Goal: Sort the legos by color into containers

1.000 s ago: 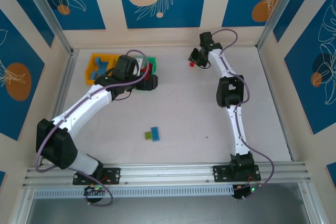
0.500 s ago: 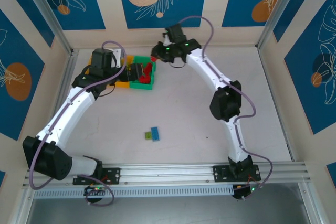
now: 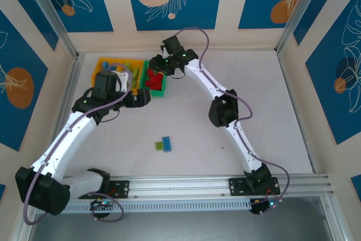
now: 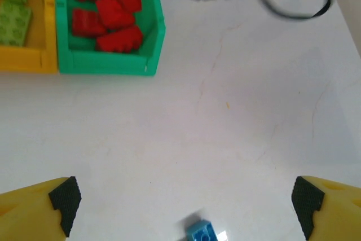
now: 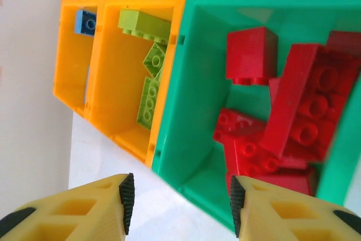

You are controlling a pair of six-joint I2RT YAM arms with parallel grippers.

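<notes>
Three joined containers stand at the rear left: an orange-yellow bin with light blue legos, a second orange-yellow bin with lime green legos, and a green bin with red legos. My right gripper hovers open over the green bin's corner, nothing between its fingers. My left gripper is open just in front of the bins, empty. A loose blue lego and a lime green lego lie mid-table; the blue one shows below the left fingers.
The right arm arcs across the table's middle toward the bins. The left arm runs along the left side. Walls with blue panels close the table at the back and sides.
The right arm swung from the rear right, carrying a red lego, to over the green bin and its jaws opened. The left arm pulled back from over the bins toward the front.
</notes>
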